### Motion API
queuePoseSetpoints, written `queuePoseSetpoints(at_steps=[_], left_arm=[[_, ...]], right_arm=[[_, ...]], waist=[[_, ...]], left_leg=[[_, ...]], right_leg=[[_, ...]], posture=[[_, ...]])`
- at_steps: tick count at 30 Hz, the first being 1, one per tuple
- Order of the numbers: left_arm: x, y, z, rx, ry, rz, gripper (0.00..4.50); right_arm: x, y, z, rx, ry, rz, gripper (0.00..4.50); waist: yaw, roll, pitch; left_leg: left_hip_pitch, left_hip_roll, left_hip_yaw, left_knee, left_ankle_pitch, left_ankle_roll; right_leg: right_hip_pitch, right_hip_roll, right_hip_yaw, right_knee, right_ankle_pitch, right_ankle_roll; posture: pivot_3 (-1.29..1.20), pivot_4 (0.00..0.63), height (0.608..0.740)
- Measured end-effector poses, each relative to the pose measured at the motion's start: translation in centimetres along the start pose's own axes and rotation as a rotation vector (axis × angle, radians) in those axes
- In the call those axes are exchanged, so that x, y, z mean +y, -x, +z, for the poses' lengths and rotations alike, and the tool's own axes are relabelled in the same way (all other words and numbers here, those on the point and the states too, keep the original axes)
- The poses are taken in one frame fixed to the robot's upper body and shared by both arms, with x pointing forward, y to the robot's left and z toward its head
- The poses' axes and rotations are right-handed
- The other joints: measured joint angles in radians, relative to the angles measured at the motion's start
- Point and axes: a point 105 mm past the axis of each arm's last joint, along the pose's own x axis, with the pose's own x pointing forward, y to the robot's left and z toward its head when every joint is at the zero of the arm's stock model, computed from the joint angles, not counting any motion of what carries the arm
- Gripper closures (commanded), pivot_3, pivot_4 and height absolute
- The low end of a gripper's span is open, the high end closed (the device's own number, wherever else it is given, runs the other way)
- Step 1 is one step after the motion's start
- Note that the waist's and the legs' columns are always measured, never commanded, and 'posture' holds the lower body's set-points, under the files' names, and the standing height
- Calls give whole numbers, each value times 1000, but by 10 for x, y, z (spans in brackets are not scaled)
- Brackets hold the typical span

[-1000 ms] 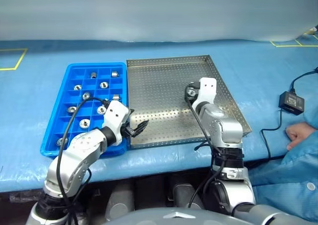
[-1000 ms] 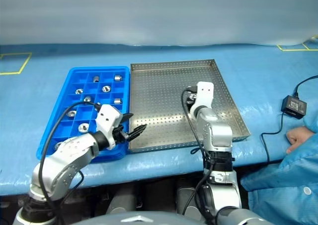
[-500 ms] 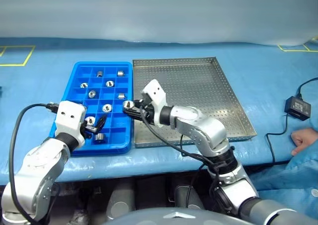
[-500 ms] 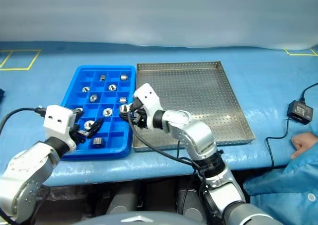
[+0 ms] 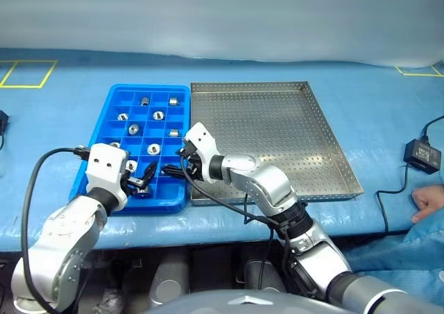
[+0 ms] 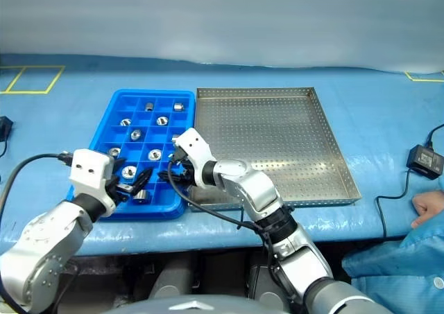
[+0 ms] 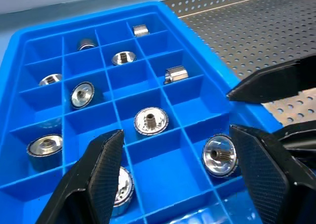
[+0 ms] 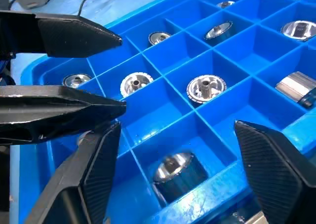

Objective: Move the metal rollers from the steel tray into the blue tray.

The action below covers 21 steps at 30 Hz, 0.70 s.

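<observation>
Metal rollers point(image 7: 150, 120), small shiny silver flanged cylinders, sit singly in square compartments of the bright blue plastic grid tray point(image 5: 111, 105), which lies against the left edge of the large perforated steel tray point(image 5: 277, 130), whose visible floor is bare. Both black two-fingered grippers, left point(image 5: 144, 179) and right point(image 5: 171, 169), hover spread and empty over the blue tray's near corner, hiding compartments. Blue cloth covers the desk point(image 5: 62, 116).

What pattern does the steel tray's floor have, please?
Rows of small round holes across the steel tray, clearest in the left eye view.
</observation>
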Motion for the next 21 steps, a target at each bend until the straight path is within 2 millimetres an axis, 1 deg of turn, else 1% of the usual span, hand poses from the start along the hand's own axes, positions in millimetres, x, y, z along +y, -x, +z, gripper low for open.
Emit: queuePoseSetpoints(at_steps=[2,4,6,7,8,9,13,16,19,20,21], left_arm=[[-3,-2,3,-10,-4,-13,771],[-9,-7,5,-20,2,-40,771],[-17,-13,7,-23,2,-82,771],[-21,-18,9,-32,6,-98,771],[-22,-20,10,-35,10,-102,771],[-24,-26,11,-43,21,-109,771],[-26,-42,9,-34,27,-104,771],[-32,-54,11,-49,44,-131,771],[-31,-61,15,-75,35,-141,771],[-30,-62,16,-86,33,-146,612],[-31,-63,17,-95,30,-156,428]], right_arm=[[-5,3,4,-15,13,-30,826],[-13,15,14,-68,27,-80,826],[-25,34,25,-122,62,-147,826],[-33,47,26,-135,74,-187,826],[-37,52,26,-136,77,-204,826],[-46,67,21,-117,85,-245,826],[-70,104,-3,-16,94,-364,826],[-85,126,-13,36,117,-448,826],[-95,144,-20,63,114,-507,826],[-96,148,-22,61,104,-517,804],[-95,151,-24,52,88,-518,645]], waist=[[0,0,0],[6,0,0],[11,0,0],[14,0,0],[15,0,0],[18,0,0],[3,0,0],[-14,0,0],[-30,0,0],[-35,0,0],[-40,0,0]], left_leg=[[0,0,0,0,0,0],[-1,0,0,0,0,0],[-1,-1,0,0,0,0],[-1,-1,1,0,0,0],[-1,-1,1,0,0,0],[-1,-1,2,0,0,0],[-1,-1,4,0,0,0],[-1,0,4,0,0,0],[-1,0,5,0,0,0],[-1,0,5,0,0,0],[-1,0,5,0,0,0]], right_leg=[[0,0,0,0,0,0],[0,0,0,0,0,0],[0,-1,-1,-1,0,0],[1,-1,-1,-1,0,0],[1,-1,-1,-1,0,0],[1,-1,-1,-2,0,0],[0,0,0,-1,0,0],[0,0,0,-1,0,0],[0,1,1,-1,0,0],[0,1,1,-1,0,0],[0,1,2,-1,0,0]], posture=[[199,150,740],[191,150,740],[181,150,740],[171,150,740],[164,150,740],[138,150,740],[94,150,740],[53,150,740],[28,150,740],[23,150,740],[18,150,740]])
